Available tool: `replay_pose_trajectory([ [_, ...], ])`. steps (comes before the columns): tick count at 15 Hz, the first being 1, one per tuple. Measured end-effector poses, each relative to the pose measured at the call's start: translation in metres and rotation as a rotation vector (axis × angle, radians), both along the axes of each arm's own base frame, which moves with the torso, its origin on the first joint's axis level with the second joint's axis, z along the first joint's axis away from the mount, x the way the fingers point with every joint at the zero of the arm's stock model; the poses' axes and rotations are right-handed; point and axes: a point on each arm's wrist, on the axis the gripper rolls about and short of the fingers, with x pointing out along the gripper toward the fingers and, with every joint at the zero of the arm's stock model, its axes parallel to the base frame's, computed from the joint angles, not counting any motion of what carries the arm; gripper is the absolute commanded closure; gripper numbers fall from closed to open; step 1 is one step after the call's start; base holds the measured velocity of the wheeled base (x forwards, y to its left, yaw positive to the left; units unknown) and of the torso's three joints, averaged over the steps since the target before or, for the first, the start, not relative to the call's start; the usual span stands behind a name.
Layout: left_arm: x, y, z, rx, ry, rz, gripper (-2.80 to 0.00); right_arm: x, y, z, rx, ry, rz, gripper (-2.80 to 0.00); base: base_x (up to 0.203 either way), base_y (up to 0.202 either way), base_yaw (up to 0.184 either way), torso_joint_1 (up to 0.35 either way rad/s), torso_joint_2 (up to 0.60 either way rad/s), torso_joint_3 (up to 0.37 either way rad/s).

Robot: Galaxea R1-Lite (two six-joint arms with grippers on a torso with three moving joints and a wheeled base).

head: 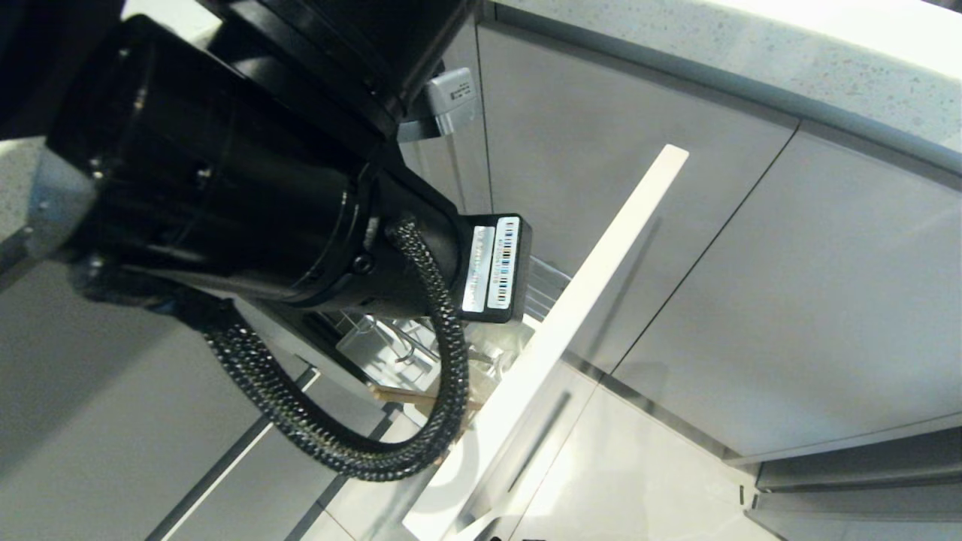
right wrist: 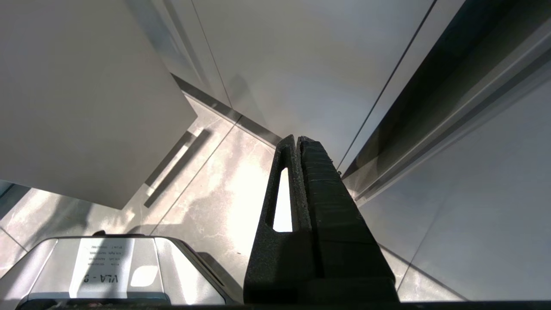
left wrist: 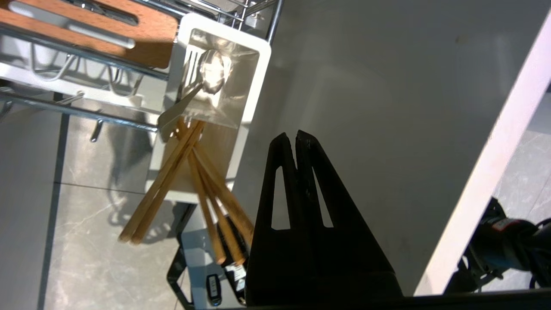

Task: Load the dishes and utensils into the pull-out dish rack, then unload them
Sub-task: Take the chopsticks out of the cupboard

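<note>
In the left wrist view the pull-out dish rack shows its chrome wires (left wrist: 86, 111), slotted wooden strip (left wrist: 86, 30) and white utensil caddy (left wrist: 263, 60). A silver spoon-like utensil (left wrist: 211, 71) lies inside the caddy. Light wooden chopsticks (left wrist: 162, 181) stick out of its mouth, fanned apart. My left gripper (left wrist: 296, 135) is shut and empty, beside the caddy and apart from the chopsticks, facing the inside of the rack's pale front panel (left wrist: 387, 107). My right gripper (right wrist: 298, 140) is shut and empty, hanging over the floor by the cabinets. The dishes are out of view.
In the head view my left arm (head: 263, 210) covers most of the rack; the front panel's white top edge (head: 601, 293) juts out from grey cabinet doors (head: 789, 285) under a speckled countertop (head: 751, 52). Pale tiled floor (head: 639, 481) lies below.
</note>
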Motion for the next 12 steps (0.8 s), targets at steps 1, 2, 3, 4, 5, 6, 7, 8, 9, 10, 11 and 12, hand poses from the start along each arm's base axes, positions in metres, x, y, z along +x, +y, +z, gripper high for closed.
replay_pose_trajectory([
  [1,0.002,-0.004,-0.001,-0.003,0.002,0.002,0.0,0.0,0.0,0.0,0.0,0.0,0.0,0.0,0.0,0.0,0.0,0.0,0.0,0.0],
  [2,0.002,-0.006,-0.003,-0.001,0.005,0.0,0.0,0.0,0.0,0.0,0.0,0.0,0.0,0.0,0.0,0.0,0.0,0.0,0.0,0.0],
  [3,0.001,-0.008,-0.003,-0.001,0.007,-0.004,0.0,0.0,0.0,0.0,0.0,0.0,0.0,0.0,0.0,0.0,0.0,0.0,0.0,0.0],
  [4,0.0,-0.009,-0.004,-0.008,0.01,-0.004,0.0,0.0,0.0,0.0,0.0,0.0,0.0,0.0,0.0,0.0,0.0,0.0,0.0,0.0],
  [5,-0.001,-0.011,-0.003,-0.021,0.011,-0.006,0.0,0.0,0.0,0.0,0.0,0.0,0.0,0.0,0.0,0.0,0.0,0.0,0.0,0.0],
  [6,-0.002,-0.012,-0.003,-0.032,0.021,-0.021,0.0,0.0,0.0,0.0,0.0,0.0,0.0,0.0,0.0,0.0,0.0,0.0,0.0,0.0],
  [7,-0.004,-0.013,-0.003,-0.044,0.041,-0.049,0.0,0.0,0.0,0.0,0.0,0.0,0.0,0.0,0.0,0.0,0.0,0.0,0.0,0.0],
  [8,-0.006,-0.014,-0.003,-0.058,0.065,-0.079,0.0,0.0,0.0,0.0,0.0,0.0,0.0,0.0,0.0,0.0,0.0,0.0,0.0,0.0],
  [9,-0.008,-0.015,-0.002,-0.077,0.083,-0.097,0.0,0.0,0.0,0.0,0.0,0.0,0.0,0.0,0.0,0.0,0.0,0.0,0.0,0.0],
  [10,-0.009,-0.015,-0.001,-0.089,0.09,-0.103,0.0,0.0,0.0,0.0,0.0,0.0,0.0,0.0,0.0,0.0,0.0,0.0,0.0,0.0],
  [11,-0.01,-0.016,-0.001,-0.099,0.089,-0.108,0.0,0.0,0.0,0.0,0.0,0.0,0.0,0.0,0.0,0.0,0.0,0.0,0.0,0.0],
  [12,-0.011,-0.017,-0.001,-0.101,0.091,-0.113,0.0,0.0,0.0,0.0,0.0,0.0,0.0,0.0,0.0,0.0,0.0,0.0,0.0,0.0],
])
